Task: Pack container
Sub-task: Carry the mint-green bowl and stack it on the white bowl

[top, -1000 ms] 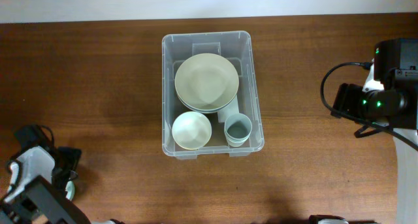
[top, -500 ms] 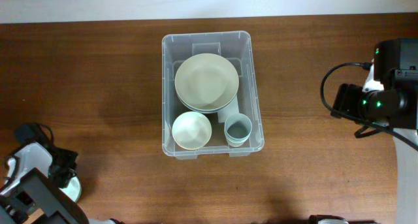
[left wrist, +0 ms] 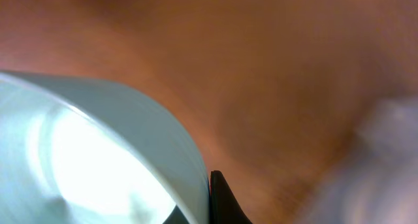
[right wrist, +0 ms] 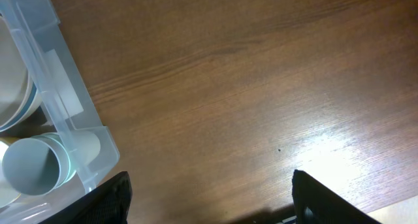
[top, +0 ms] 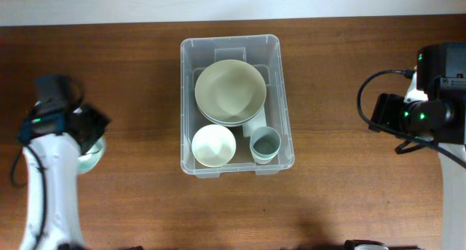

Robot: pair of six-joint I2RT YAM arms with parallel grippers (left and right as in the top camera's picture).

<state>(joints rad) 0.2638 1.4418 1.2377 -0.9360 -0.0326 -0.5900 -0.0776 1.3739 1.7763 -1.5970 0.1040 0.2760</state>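
Note:
The container [top: 285, 97], a clear plastic bin, stands mid-table. In it are a stack of big cream bowls [top: 230, 90], a small cream bowl [top: 213, 145] and nested pale blue cups [top: 265, 144]. My left gripper [top: 89, 131] is far to its left, shut on the rim of a pale blue dish [top: 90, 154]. In the left wrist view that dish [left wrist: 98, 152] fills the lower left, with a dark fingertip [left wrist: 221, 201] pressed against its wall. My right gripper [right wrist: 215, 208] hangs open over bare wood, right of the container's corner [right wrist: 78, 139].
The right arm [top: 422, 115] and its black cable [top: 368, 90] sit at the table's right edge. A pale wall strip [top: 233, 2] runs along the far side. Brown wood [top: 138, 75] lies between each arm and the bin.
My left gripper has shut on the pale blue dish and carried it from the near-left corner up the left side. The right arm has not moved.

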